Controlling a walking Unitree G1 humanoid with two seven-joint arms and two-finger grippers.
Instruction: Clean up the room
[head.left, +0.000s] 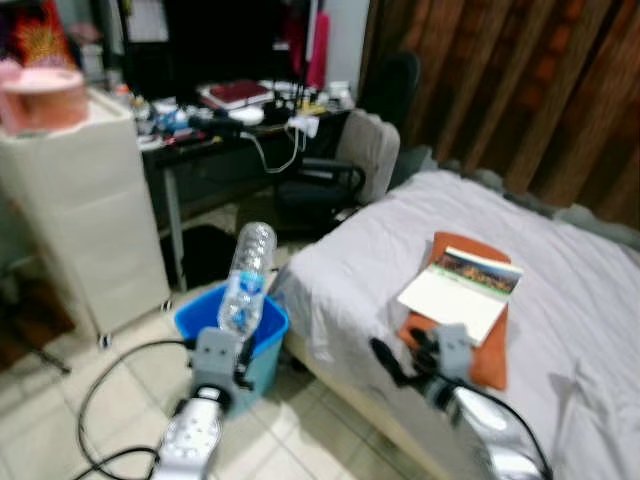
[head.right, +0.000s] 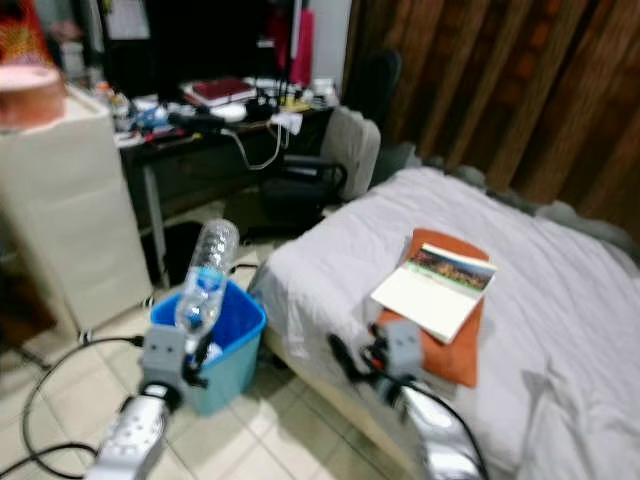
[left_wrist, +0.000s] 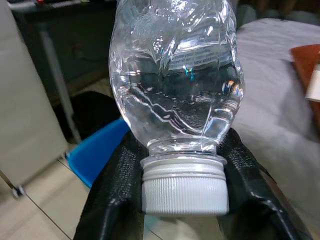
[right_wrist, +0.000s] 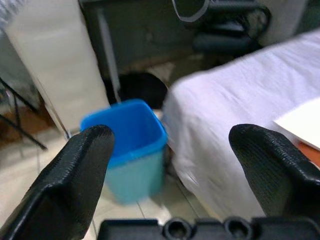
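A clear plastic water bottle (head.left: 247, 277) with a white cap (left_wrist: 184, 187) stands cap-down in my left gripper (head.left: 228, 350), whose fingers (left_wrist: 114, 195) are shut on its neck. It hangs just over the near rim of a blue bin (head.left: 268, 322) on the tiled floor beside the bed. My right gripper (head.left: 395, 362) is open with nothing between its fingers (right_wrist: 80, 175), held low over the bed's near edge. The blue bin (right_wrist: 131, 145) lies ahead of it.
A bed with a grey sheet (head.left: 560, 300) holds a booklet (head.left: 462, 290) on an orange folded cloth. A white cabinet (head.left: 80, 210), a cluttered desk (head.left: 230, 120) and an office chair (head.left: 350, 165) stand behind the bin. Black cables (head.left: 110, 400) trail over the floor.
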